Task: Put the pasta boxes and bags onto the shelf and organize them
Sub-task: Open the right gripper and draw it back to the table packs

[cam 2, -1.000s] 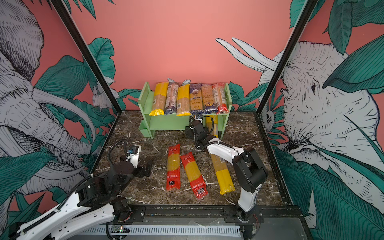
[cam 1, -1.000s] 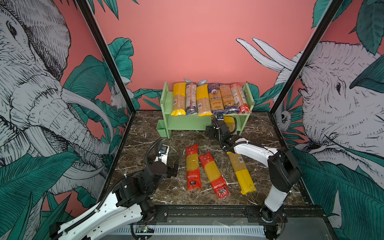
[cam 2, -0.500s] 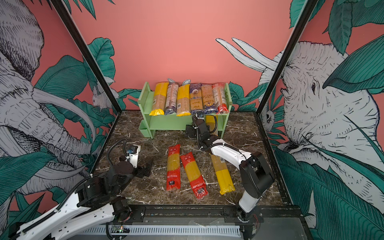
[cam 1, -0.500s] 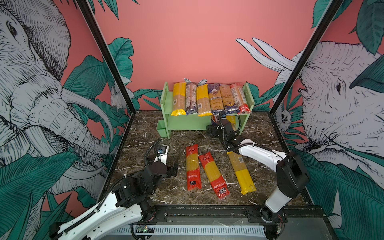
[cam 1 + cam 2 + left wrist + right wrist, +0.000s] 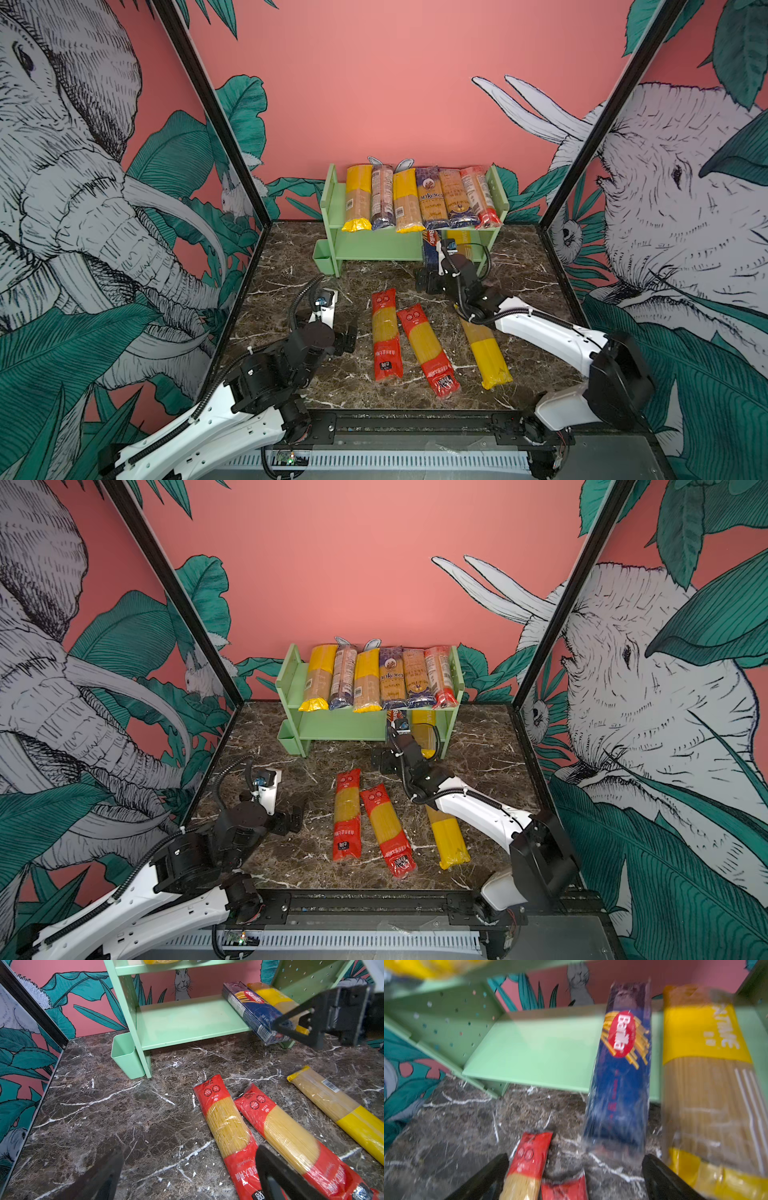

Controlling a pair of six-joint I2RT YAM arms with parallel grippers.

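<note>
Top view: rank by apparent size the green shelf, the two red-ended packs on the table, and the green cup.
1. shelf
2. straight red-ended pack and slanted red-ended pack: alike, not ranked
3. green cup

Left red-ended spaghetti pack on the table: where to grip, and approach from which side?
Take the left red-ended pack across its narrow width at the clear middle, coming down from above with the open left claw. It lies flat on the table, too low for a side approach; the second red pack lies close on its right, so space is tight there.
</note>
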